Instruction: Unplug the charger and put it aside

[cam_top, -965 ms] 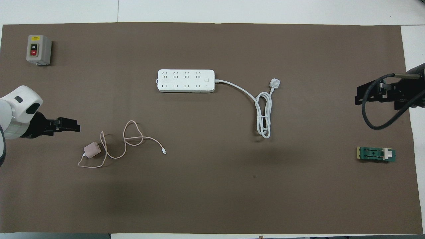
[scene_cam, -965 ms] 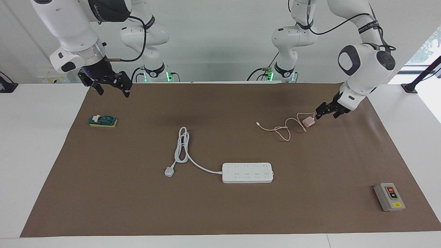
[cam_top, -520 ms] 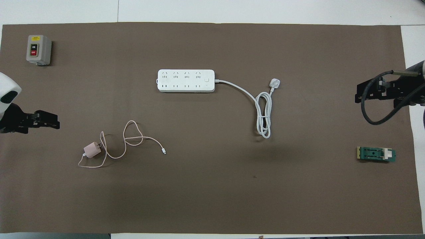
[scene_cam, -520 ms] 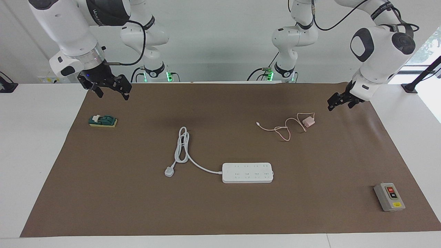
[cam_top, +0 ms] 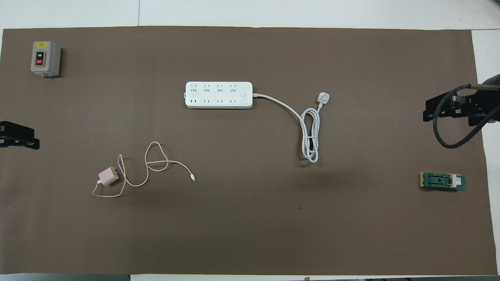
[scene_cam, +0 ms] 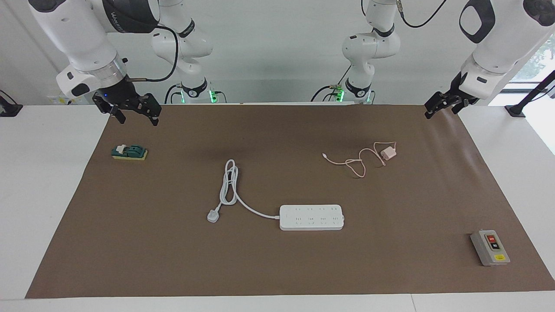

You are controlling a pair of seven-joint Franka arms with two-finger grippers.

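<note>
The charger (scene_cam: 388, 153) (cam_top: 108, 176), a small pale pink cube, lies loose on the brown mat with its thin pink cable (scene_cam: 355, 164) (cam_top: 156, 164) looped beside it. It is not plugged into the white power strip (scene_cam: 311, 217) (cam_top: 218, 95), which lies farther from the robots. My left gripper (scene_cam: 439, 112) (cam_top: 35, 141) hangs open and empty over the mat's edge at the left arm's end, well apart from the charger. My right gripper (scene_cam: 138, 120) (cam_top: 425, 110) waits open and empty over the mat's corner at the right arm's end.
The strip's thick white cord and plug (scene_cam: 213, 215) (cam_top: 324, 97) coil toward the right arm's end. A grey box with red and black buttons (scene_cam: 490, 248) (cam_top: 45, 58) stands at the mat's corner farthest from the robots, at the left arm's end. A green switch block (scene_cam: 129, 152) (cam_top: 442, 182) lies below the right gripper.
My left gripper has risen and drawn away from the charger toward its own end of the table. The charger has stayed put. The right gripper has shifted slightly outward.
</note>
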